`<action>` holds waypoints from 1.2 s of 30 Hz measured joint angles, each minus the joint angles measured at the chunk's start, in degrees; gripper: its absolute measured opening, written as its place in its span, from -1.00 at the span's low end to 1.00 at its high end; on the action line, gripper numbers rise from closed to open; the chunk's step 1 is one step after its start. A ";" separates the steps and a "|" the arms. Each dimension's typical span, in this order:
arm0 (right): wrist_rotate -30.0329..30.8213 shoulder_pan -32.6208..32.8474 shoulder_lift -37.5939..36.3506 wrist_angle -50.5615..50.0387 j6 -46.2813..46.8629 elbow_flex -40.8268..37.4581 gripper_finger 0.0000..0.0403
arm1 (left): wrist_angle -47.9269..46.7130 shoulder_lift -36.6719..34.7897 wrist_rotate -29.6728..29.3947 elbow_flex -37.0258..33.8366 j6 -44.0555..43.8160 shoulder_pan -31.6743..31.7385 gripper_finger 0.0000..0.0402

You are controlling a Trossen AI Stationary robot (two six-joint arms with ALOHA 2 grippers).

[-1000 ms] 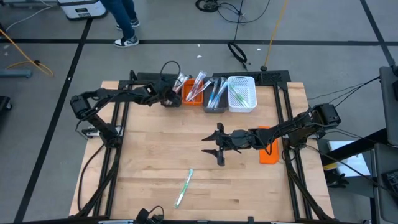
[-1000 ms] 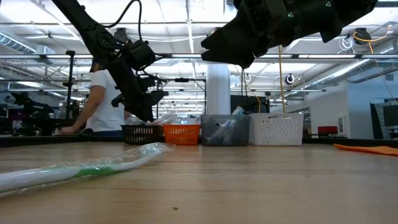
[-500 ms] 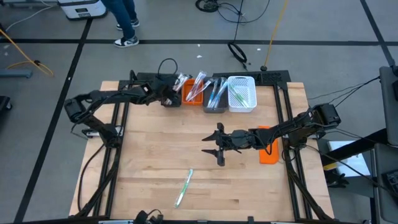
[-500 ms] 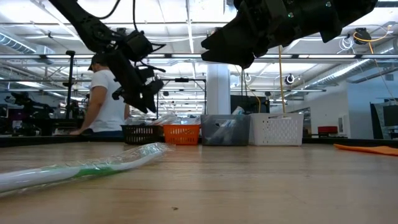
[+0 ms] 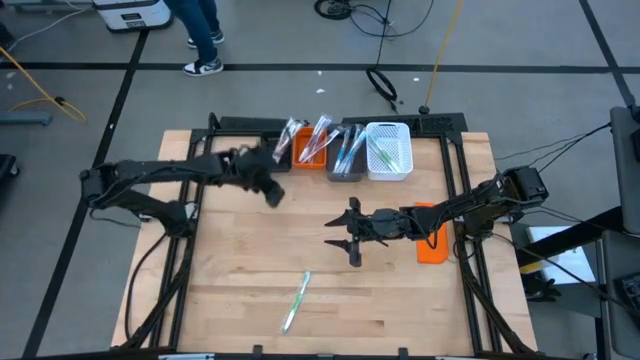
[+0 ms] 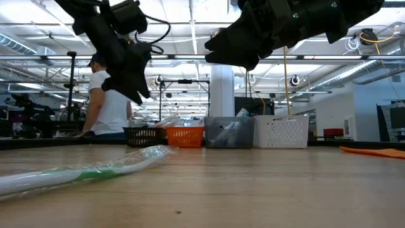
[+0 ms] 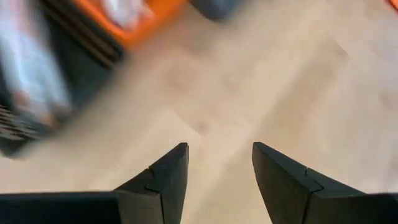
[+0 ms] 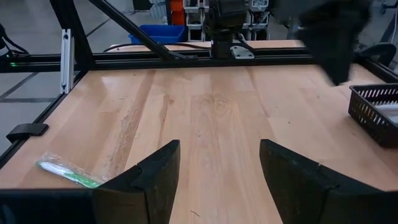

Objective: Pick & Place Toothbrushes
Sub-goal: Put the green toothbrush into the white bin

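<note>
One toothbrush in a clear wrapper with a green handle (image 5: 295, 301) lies flat on the wood near the table's near edge; it also shows in the low view (image 6: 82, 170) and the right wrist view (image 8: 65, 169). Several more toothbrushes stand in the bins at the far edge. My left gripper (image 5: 270, 192) is open and empty, over bare wood just near of the black bin (image 5: 283, 153). In its wrist view (image 7: 217, 168) only table shows between the fingers. My right gripper (image 5: 345, 236) hovers open above mid-table, far of the loose toothbrush (image 8: 217, 168).
A row of bins stands along the far edge: black, orange (image 5: 312, 153), grey (image 5: 346, 158) and white (image 5: 388, 152). A flat orange block (image 5: 432, 246) lies under the right arm. A person stands beyond the table (image 6: 107, 101). Only the loose toothbrush lies between the grippers and the near edge.
My left gripper has drawn back from over the black bin at the far edge and swung toward the table's middle and near side. It stays open. The right arm and the loose toothbrush have kept still.
</note>
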 joint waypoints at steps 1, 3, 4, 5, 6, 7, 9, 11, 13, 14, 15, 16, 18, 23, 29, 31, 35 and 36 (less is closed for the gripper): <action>-0.04 0.01 0.00 -0.02 0.40 0.00 0.05 | -0.37 0.01 0.00 0.00 -1.10 -2.12 -0.11; -0.06 0.00 -0.01 -0.04 0.91 0.00 0.05 | -0.52 0.01 -0.05 0.00 -3.68 -6.94 -0.11; -0.06 0.01 -0.01 -0.05 0.93 0.00 0.05 | -0.25 0.01 -0.27 0.00 -5.04 -9.35 -0.11; -0.06 0.01 -0.02 -0.13 0.93 0.00 0.05 | 0.20 0.20 -1.08 0.00 -6.62 -11.97 -0.11; -0.06 0.01 -0.02 -0.37 0.95 0.00 0.05 | 0.89 0.40 -2.26 0.00 -8.26 -14.50 -0.11; -0.06 -0.01 -0.02 -0.63 0.95 0.00 0.05 | 1.50 0.61 -3.57 0.00 -9.87 -17.01 -0.11; -0.06 0.00 -0.02 -1.12 0.95 -0.04 0.05 | 2.92 0.94 -6.50 0.00 -13.11 -22.21 -0.12; -0.08 -0.01 -0.02 -1.27 0.95 -0.04 0.05 | 5.46 2.11 -9.14 0.00 -16.29 -27.26 -0.13; -0.08 -0.01 -0.02 -1.36 0.95 -0.04 0.05 | 7.08 3.35 -10.90 -0.02 -19.21 -31.92 -0.14; -0.08 -0.01 -0.02 -1.44 0.95 -0.04 0.05 | 8.62 4.23 -11.44 -0.04 -20.37 -34.04 -0.15; -0.08 -0.01 -0.02 -1.46 0.95 -0.04 0.05 | 11.02 5.28 -11.99 -0.01 -21.42 -36.07 -0.15; -0.08 -0.01 -0.02 -1.46 0.95 -0.04 0.05 | 12.47 6.33 -12.56 0.04 -22.61 -38.06 -0.16; -0.08 -0.01 -0.06 -1.43 0.95 -0.04 0.05 | 14.75 8.81 -13.52 -0.02 -24.66 -41.19 -0.17; -0.08 -0.01 -0.07 -2.07 0.95 -0.04 0.05 | 21.64 15.98 -13.71 -0.04 -30.05 -45.77 -0.19; -0.24 -0.01 -0.07 -2.67 0.98 -0.04 0.05 | 26.46 22.50 -11.98 0.02 -35.27 -46.86 -0.19; -0.27 0.01 -0.07 -2.85 0.98 -0.04 0.05 | 29.27 24.20 -10.32 -0.06 -35.79 -46.86 -0.19; -0.30 0.01 -0.07 -3.44 1.00 -0.04 0.05 | 33.95 26.88 -7.79 -0.01 -36.06 -47.00 -0.19; -0.30 0.01 -0.07 -3.51 1.00 -0.04 0.05 | 34.66 27.45 -7.56 0.06 -36.17 -47.02 -0.19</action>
